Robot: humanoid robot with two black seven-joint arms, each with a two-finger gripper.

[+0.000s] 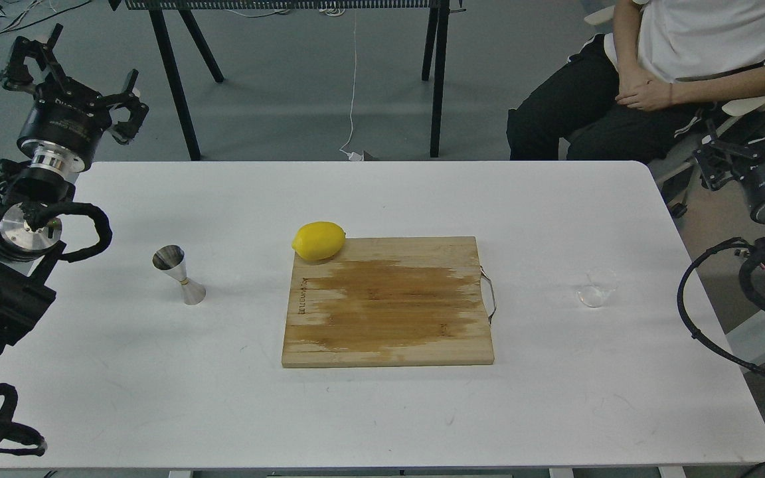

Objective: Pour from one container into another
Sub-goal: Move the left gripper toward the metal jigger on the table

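The clear glass beaker (598,288), nearly transparent, stands on the white table (157,398) to the right of the cutting board. The steel jigger (180,274) stands upright on the left side of the table. My left gripper (84,73) is raised beyond the table's far left corner, well behind the jigger; it is open and empty. Past the table's right edge, behind and to the right of the beaker, my right gripper (754,136) is also open with nothing in it.
A wooden cutting board (389,312) with a wet-looking stain lies at the table's middle. A yellow lemon (319,240) rests on its far left corner. A seated person (628,99) is behind the far right corner. Black stand legs (173,86) rise behind the table.
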